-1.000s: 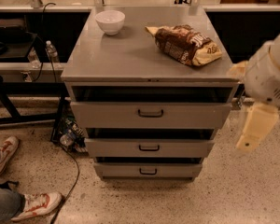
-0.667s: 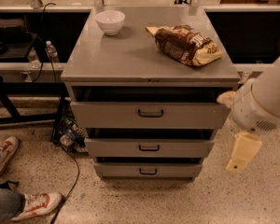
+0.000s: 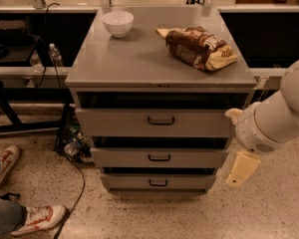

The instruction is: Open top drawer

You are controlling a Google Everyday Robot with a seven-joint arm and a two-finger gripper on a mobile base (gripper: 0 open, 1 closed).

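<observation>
At the right side of the drawer stack, the gripper point(image 3: 243, 168) now hangs lower and further left than it did a second ago. It has dropped from about the height of the top drawer point(image 3: 114, 123) to roughly level with the gap between the two smaller drawers below. The pale arm point(image 3: 276, 118) has swung in with it, so that its rounded end overlaps the right edge of the top drawer's front. The jaws are fully open.

The top drawer itself looks unchanged. Its front sits under the counter point(image 3: 139, 63) with a dark gap above it, and its dark loop handle point(image 3: 161, 120) at centre is untouched, well to the left of the gripper. A white bowl point(image 3: 117, 23) and a snack bag point(image 3: 198, 48) lie undisturbed on the counter.

I judge this to be the approach only. The gripper is below and to the right of the handle, so it would need to rise and travel left before any pull can begin.
</observation>
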